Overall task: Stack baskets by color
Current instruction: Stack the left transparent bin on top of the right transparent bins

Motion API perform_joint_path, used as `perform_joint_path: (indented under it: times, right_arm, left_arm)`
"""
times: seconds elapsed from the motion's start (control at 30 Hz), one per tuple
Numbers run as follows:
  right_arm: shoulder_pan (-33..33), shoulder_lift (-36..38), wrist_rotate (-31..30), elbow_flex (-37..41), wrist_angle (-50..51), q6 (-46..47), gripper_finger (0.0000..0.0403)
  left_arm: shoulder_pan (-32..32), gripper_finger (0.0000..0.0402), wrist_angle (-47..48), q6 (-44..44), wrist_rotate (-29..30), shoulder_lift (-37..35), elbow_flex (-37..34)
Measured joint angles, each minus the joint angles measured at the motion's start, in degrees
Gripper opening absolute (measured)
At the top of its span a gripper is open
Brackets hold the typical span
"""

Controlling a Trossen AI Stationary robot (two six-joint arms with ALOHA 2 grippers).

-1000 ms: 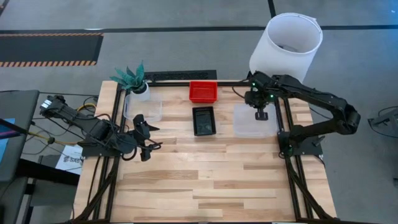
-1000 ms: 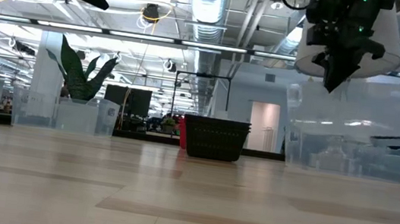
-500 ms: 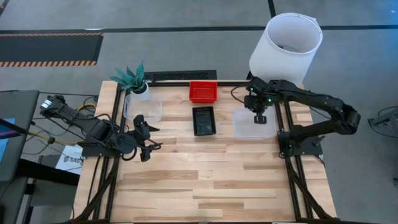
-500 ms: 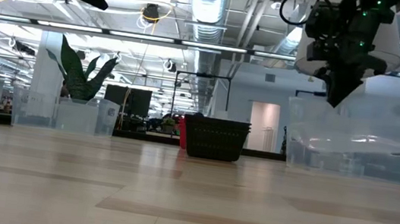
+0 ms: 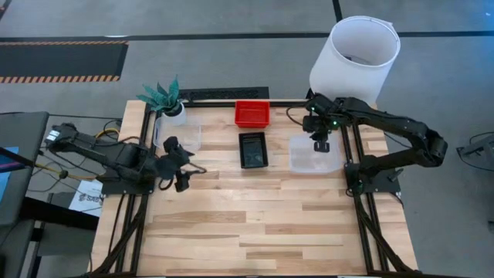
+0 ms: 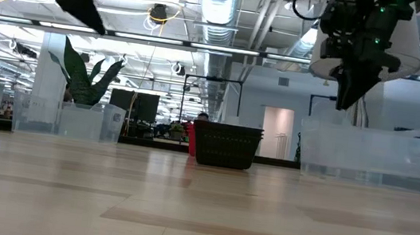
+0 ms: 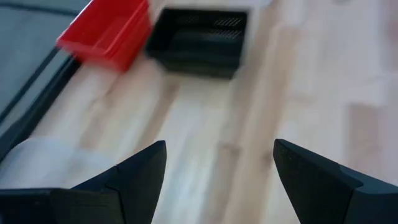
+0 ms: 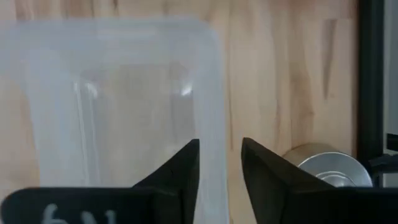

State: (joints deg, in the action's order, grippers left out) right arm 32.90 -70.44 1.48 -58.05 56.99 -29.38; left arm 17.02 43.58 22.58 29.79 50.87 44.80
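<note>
Baskets stand on the wooden table in four places. A red basket sits at the far edge, middle. A black basket sits just nearer than it, a narrow gap between the two. A clear basket stands on the right side of the table. Another clear basket stands on the left side, just beside a potted plant.

The right gripper hangs over the far edge of the right clear basket. In the right wrist view its two fingers are parted by a narrow gap, and that basket's wall runs through the gap; contact cannot be told. The low view shows this basket resting flat on the table, the gripper above its rim.

The left gripper is near the left clear basket, on its near side, fingers spread wide and holding nothing.

A white lampshade stands beyond the far right corner.
</note>
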Motion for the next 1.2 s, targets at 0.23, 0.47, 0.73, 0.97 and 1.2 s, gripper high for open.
perform_joint_path:
  times: [0.23, 0.47, 0.73, 0.97, 1.2]
  right_arm:
    - [-2.8, 0.0, -0.1, -6.6, 4.4, 4.8, 0.0177]
    - [-10.2, 0.0, 1.9, -9.7, 4.1, 19.7, 0.0188]
    - [-20.2, 0.0, 2.1, -9.7, 4.3, 22.4, 0.0174]
    - [-25.3, 0.0, 2.1, -9.7, 4.3, 22.4, 0.0162]
    - [-28.0, 0.0, 1.9, -9.7, 4.1, 24.7, 0.0159]
  left_arm:
    - [-12.0, 0.0283, 2.1, -8.8, -3.9, 4.1, 0.0]
    - [-21.0, 0.0283, 1.7, -19.2, -3.8, 11.7, 0.0]
    - [-31.6, 0.0283, -2.4, -27.1, -6.8, 20.6, 0.0]
    - [-38.3, 0.0283, -4.1, -28.4, -10.0, 25.2, 0.0]
    - [-39.3, 0.0283, -4.1, -28.1, -15.2, 30.0, 0.0]
